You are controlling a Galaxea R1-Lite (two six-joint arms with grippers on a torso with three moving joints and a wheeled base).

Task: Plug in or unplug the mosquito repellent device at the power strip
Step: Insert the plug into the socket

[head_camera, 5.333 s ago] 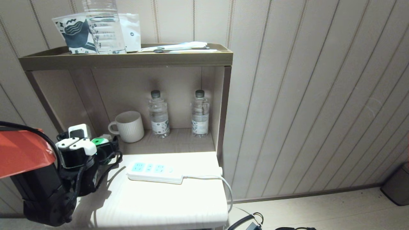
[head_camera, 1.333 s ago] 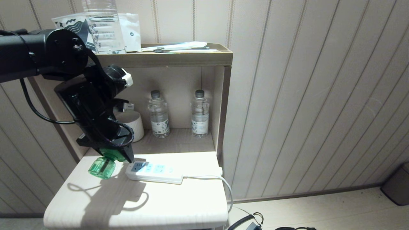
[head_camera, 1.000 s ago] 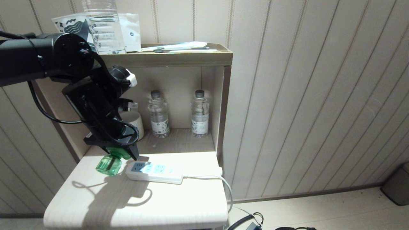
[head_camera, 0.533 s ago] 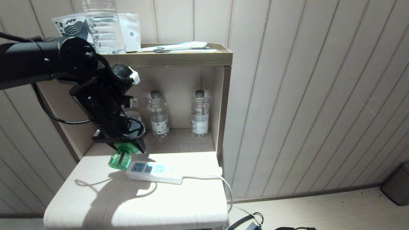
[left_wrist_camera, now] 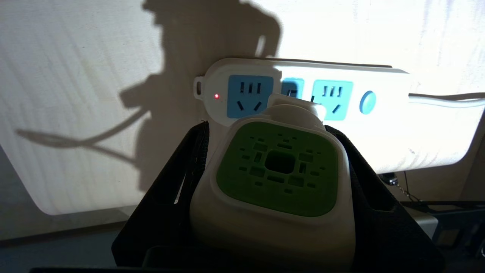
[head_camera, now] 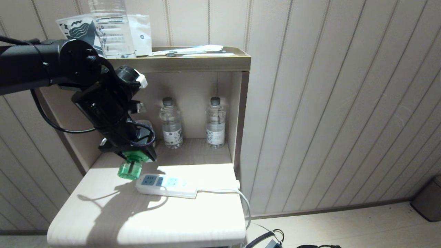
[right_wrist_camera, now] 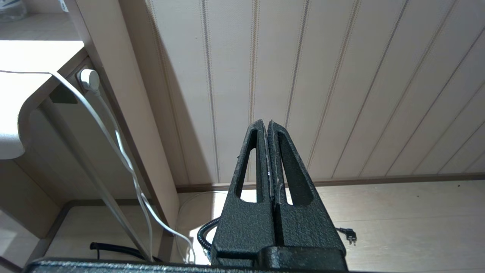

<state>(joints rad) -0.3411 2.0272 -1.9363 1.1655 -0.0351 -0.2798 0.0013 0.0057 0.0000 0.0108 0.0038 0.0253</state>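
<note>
Mosquito repellent device point(head_camera: 131, 165) is hanging in the left hand point(head_camera: 129, 155), clear of the table point(head_camera: 155, 220), just beside the near end of the power strip point(head_camera: 167, 185) and a little above it. The left wrist view is showing the hand's two black fingers point(left_wrist_camera: 182, 178) pressing on either flank of the white head point(left_wrist_camera: 276, 182), green vented face toward the camera, so the hand is about half open and clamped on the device, nothing else touching it. The bottle point(head_camera: 130, 169) is sticking out below the hand, tilted. Prongs are showing in the left wrist view; they're on the far side of the head, facing the strip.

Grip on the flanks makes sense: it's leaving the plug side free for the sockets.

Strip is lying flat under and ahead of the hand, pale-blue socket faces up, red indicator lit at the end nearest the hand, round button and cord at the far end. From the wrist camera the head is lining up roughly over the middle sockets point(left_wrist_camera: 293, 89), but it isn't seated yet. My read: alignment stage of plugging in; next is squaring the prongs to a socket and pushing down. Risk is the loose strip sliding under the push.

Right hand point(right_wrist_camera: 268, 159) is parked off to the side, pointing at the wall and floor, fingers pressed together, empty.
</note>
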